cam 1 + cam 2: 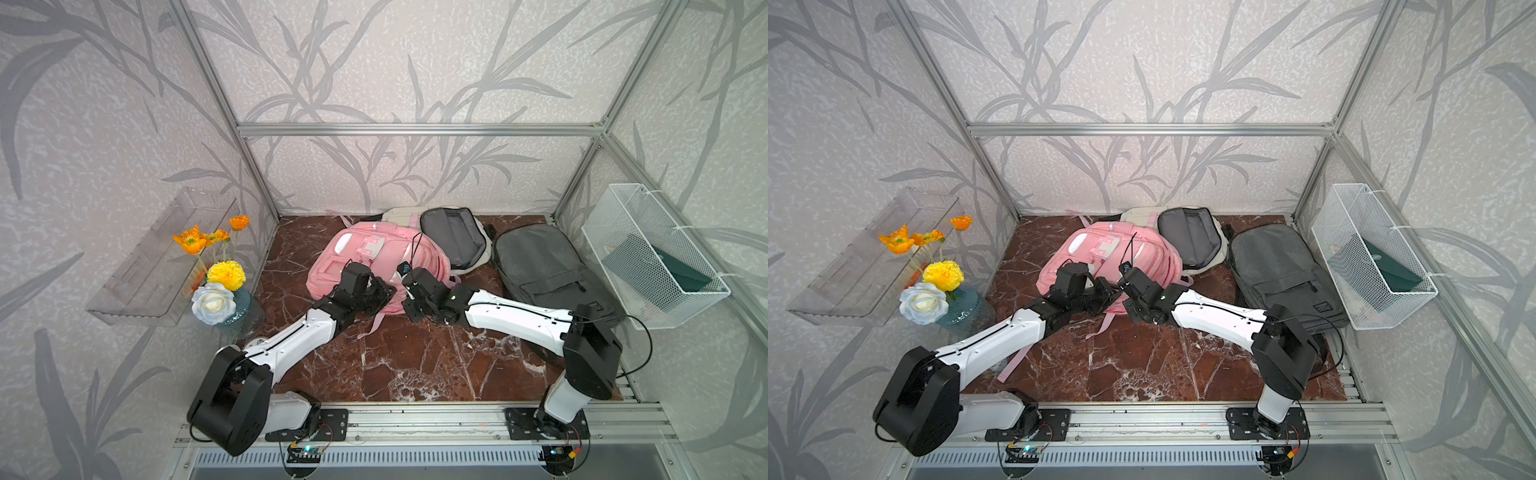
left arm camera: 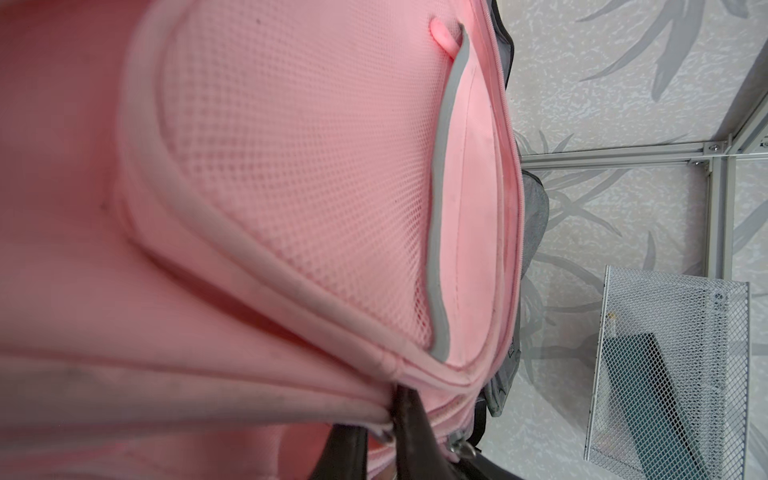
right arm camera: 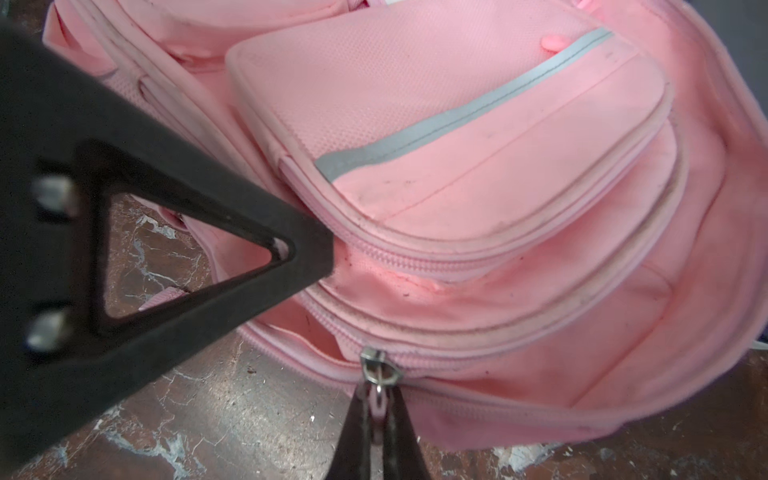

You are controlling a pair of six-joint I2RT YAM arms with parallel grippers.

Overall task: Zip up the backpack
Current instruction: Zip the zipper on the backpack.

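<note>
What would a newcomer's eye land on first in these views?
The pink fabric backpack, mid-table on the dark red marble tabletop. In the right wrist view the right end effector pinches the pink zipper pull below the metal slider, with the zip open on one side of it. Next, the orange, yellow and white flowers in a blue-green glass vase at the table's left edge.

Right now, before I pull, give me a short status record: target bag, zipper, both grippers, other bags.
target: pink backpack, lying in the middle
zipper: partly closed, with a gap open beside the slider
right gripper: jaws shut on the zipper pull
left gripper: jaws pinching the pink fabric edge
other bags: beige backpack lying open; grey backpack
</note>
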